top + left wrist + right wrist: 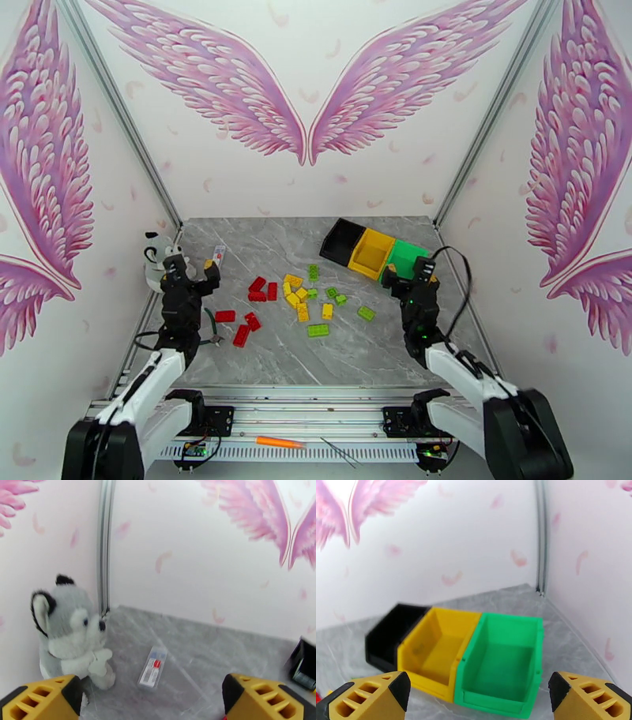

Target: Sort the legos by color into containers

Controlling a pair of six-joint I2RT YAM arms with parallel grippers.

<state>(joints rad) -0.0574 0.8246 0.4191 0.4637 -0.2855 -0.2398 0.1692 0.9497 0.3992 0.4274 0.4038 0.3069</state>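
Top view: small red, yellow and light-green studded plastic legos (300,304) are seen scattered near a square black plastic bin (344,239), yellow bin (371,254) and green bin (408,256). Left wrist view: the left gripper (152,695) is held spread. Right wrist view: the right gripper (480,695) is spread, and the yellow and green bins are shown bare inside.

From here I see the left jaws standing wide apart, one yellow fingertip (43,699) in the lower left corner of the frame and the other in the lower right. Between them lies grey marbled worktop (221,649). A grey-and-white plush dog (69,638) sits upright at the left, against the wall, facing right. Near its feet but not touching, a small clear packet (153,672) with a white and red label lies flat. A metal post (104,547) runs up the corner behind. At the right edge I catch a cropped black bin (302,663).
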